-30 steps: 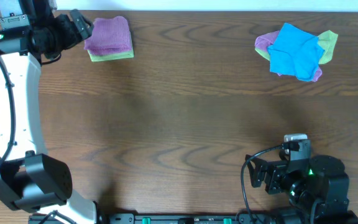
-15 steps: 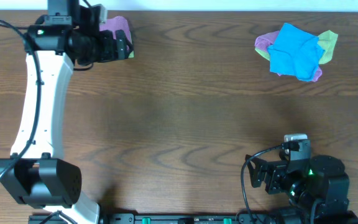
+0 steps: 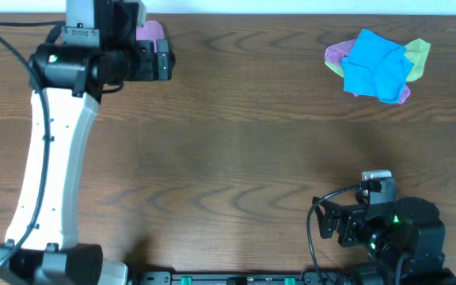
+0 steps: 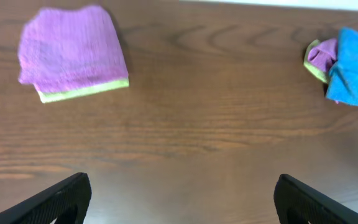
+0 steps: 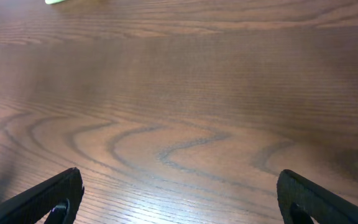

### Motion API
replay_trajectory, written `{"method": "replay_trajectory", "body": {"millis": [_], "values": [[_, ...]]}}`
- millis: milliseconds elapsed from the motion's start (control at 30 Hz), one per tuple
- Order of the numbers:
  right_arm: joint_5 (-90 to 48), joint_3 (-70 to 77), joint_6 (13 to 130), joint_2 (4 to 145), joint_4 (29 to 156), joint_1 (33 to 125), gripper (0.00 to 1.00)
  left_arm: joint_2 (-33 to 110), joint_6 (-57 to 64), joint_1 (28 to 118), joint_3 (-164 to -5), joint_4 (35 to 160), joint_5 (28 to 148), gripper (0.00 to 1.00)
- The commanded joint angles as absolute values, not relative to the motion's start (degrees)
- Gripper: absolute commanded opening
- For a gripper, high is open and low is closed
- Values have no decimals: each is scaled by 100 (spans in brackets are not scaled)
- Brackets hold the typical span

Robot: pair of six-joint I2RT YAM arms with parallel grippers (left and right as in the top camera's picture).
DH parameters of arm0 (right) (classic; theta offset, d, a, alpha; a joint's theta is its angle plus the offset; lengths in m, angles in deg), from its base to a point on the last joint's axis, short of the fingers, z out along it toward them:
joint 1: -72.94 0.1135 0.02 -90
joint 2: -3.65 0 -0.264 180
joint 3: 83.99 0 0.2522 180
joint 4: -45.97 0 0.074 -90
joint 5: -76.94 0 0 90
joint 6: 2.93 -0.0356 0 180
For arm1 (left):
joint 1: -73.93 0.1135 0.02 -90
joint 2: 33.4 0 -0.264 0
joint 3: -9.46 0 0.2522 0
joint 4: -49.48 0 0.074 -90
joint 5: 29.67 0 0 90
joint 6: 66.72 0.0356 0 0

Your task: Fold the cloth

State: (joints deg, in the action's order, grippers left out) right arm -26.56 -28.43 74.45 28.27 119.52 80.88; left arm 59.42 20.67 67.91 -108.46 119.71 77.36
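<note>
A crumpled pile lies at the far right: a blue cloth [image 3: 377,65] on top of purple and yellow-green cloths. It also shows in the left wrist view [image 4: 355,65]. A folded purple cloth [image 4: 72,53] rests on a folded green one at the far left. In the overhead view my left arm hides most of the folded purple cloth [image 3: 150,30]. My left gripper [image 3: 167,60] is open and empty, just right of the folded stack and above the table; it also shows in its own view [image 4: 182,202]. My right gripper [image 3: 327,222] is open and empty at the near right, over bare wood [image 5: 179,199].
The brown wooden table [image 3: 236,150] stretches between the two cloth groups. The right arm's base and cables [image 3: 394,229] sit at the near right edge. The left arm's white link [image 3: 50,174] runs along the left side.
My left arm has swung right from beside the folded stack, and its gripper now points right past it, covering most of the stack from above. The right arm has not moved.
</note>
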Motion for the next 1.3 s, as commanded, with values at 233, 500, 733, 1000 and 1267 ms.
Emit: {"method": "replay_trajectory", "body": {"millis": [233, 500, 733, 1000, 1267], "values": [[-2678, -2874, 7381, 2803, 11954, 8040, 99, 4473, 2287, 6791, -9063, 10976, 7476, 95], [-2678, -2874, 7383, 2803, 11954, 8040, 99, 2782, 2289, 6796, -6752, 9816, 7468, 95], [-2678, -2874, 7383, 2803, 11954, 8040, 99, 1256, 2287, 6837, -5229, 9512, 7323, 95], [-2678, -2874, 7381, 2803, 11954, 8040, 99, -82, 2289, 7014, -4053, 9650, 7321, 95], [-2678, -2874, 7383, 2803, 11954, 8040, 99, -1133, 2292, 7322, -3043, 9807, 7009, 95]]}}
